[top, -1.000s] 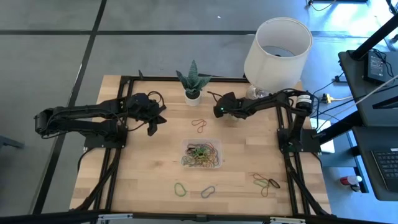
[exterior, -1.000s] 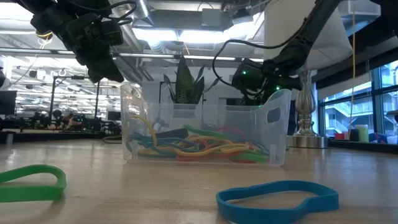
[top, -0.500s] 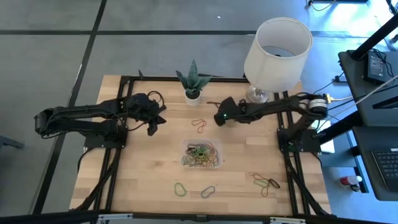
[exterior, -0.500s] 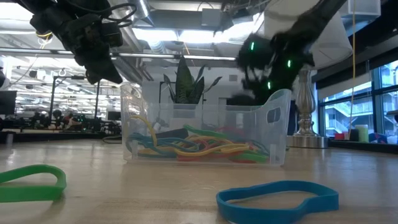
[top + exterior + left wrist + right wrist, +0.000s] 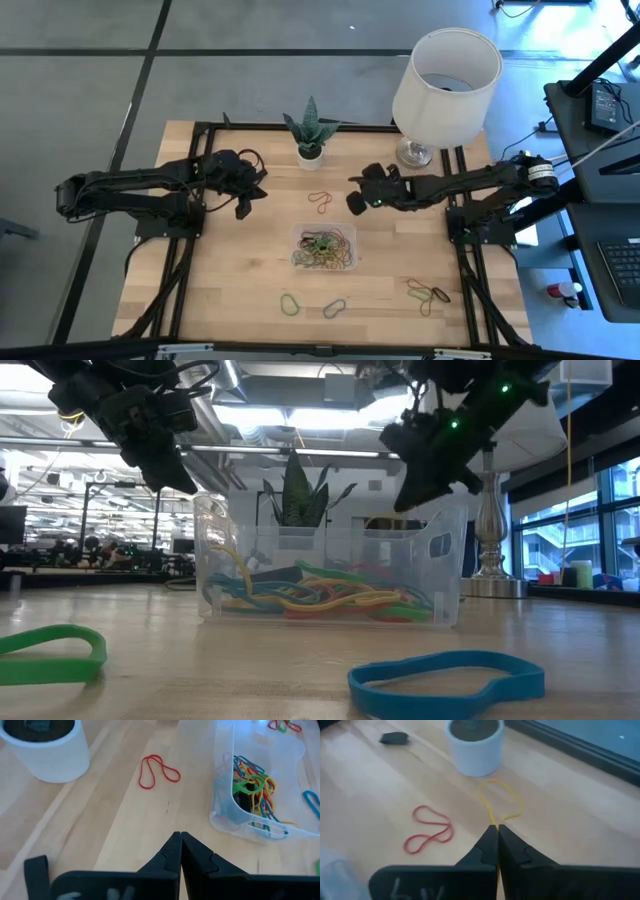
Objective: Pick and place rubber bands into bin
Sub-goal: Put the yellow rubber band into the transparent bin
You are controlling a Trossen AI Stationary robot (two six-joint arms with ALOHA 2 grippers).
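Note:
The clear bin [image 5: 325, 247] [image 5: 330, 570] [image 5: 260, 785] sits mid-table with several coloured rubber bands inside. My right gripper [image 5: 353, 203] [image 5: 405, 500] [image 5: 493, 827] hovers just beyond the bin's far side, shut on a yellow rubber band [image 5: 505, 795]. A red band [image 5: 320, 201] [image 5: 157, 770] [image 5: 427, 835] lies flat on the wood beside it. My left gripper [image 5: 243, 208] [image 5: 179, 837] is shut on nothing, raised over the table's left part. More bands lie near the front edge: green [image 5: 290, 303] [image 5: 50, 653], blue [image 5: 334, 307] [image 5: 445, 678] and a cluster [image 5: 428, 293]. My right gripper pinches the yellow rubber band between its two fingertips, at one end of the loop [image 5: 493, 822]. The rest of the loop hangs slack beyond the fingertips. Whether its far end touches the table, I cannot tell.
A white plant pot [image 5: 310, 153] [image 5: 474, 747] stands at the far edge, and a lamp with a large white shade [image 5: 445, 80] at the far right. My left gripper's fingertip is in the air beyond the red band. Bare wood lies left of the bin.
My right gripper has moved from beside the lamp base toward the near edge and the bin, rising as it went, and has shut. My left arm has kept still.

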